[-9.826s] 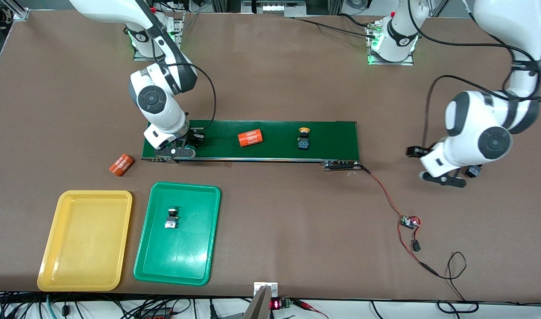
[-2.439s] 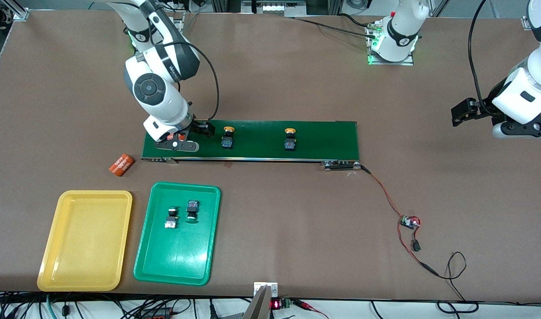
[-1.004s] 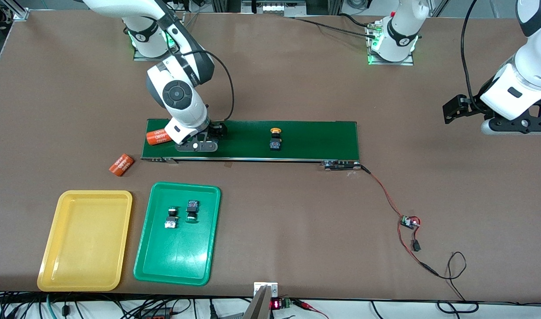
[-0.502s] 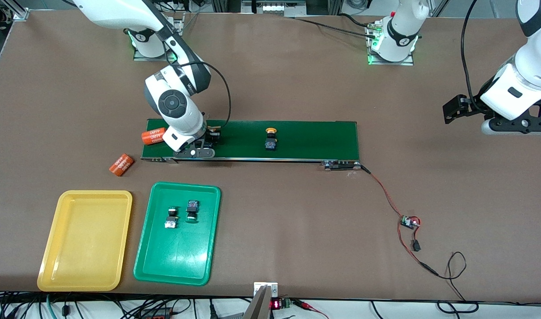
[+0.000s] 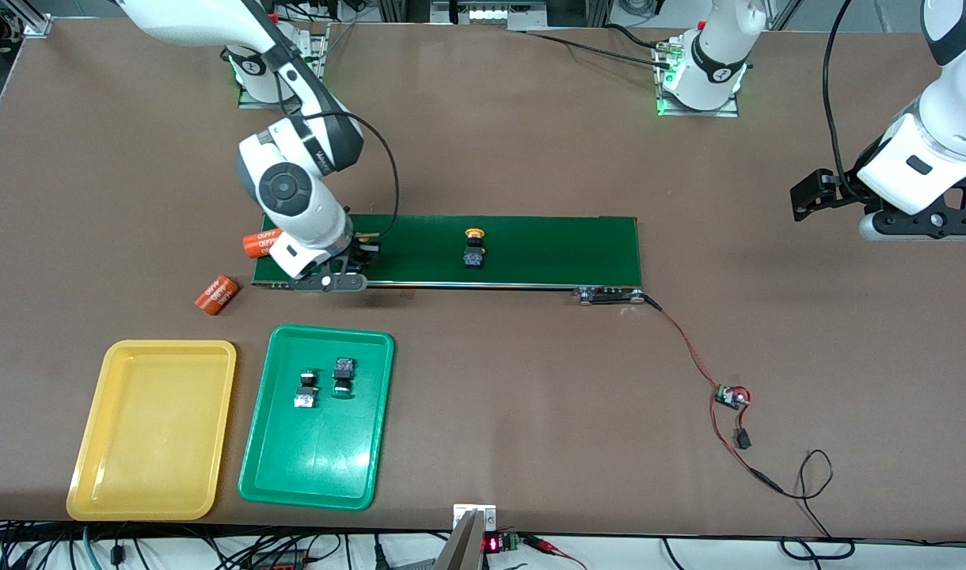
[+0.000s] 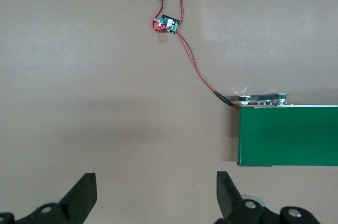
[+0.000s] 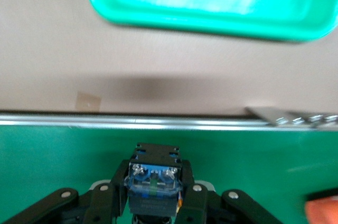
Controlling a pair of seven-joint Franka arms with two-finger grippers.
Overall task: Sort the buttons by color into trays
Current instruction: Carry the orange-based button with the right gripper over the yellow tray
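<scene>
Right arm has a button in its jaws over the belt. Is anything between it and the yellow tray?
Nothing visible blocks it. The right gripper, jaws shut on the button, is over the belt end nearest the trays. Bare table lies between it and the yellow tray; one orange cylinder lies beside that route, the green tray alongside.

Right hand (image 7: 153, 203) is down low with its fingers (image 7: 193, 203) clamped around a button (image 7: 153, 177). Left hand (image 6: 156, 200) hangs up high, fingers spread wide, arm just waiting.
</scene>
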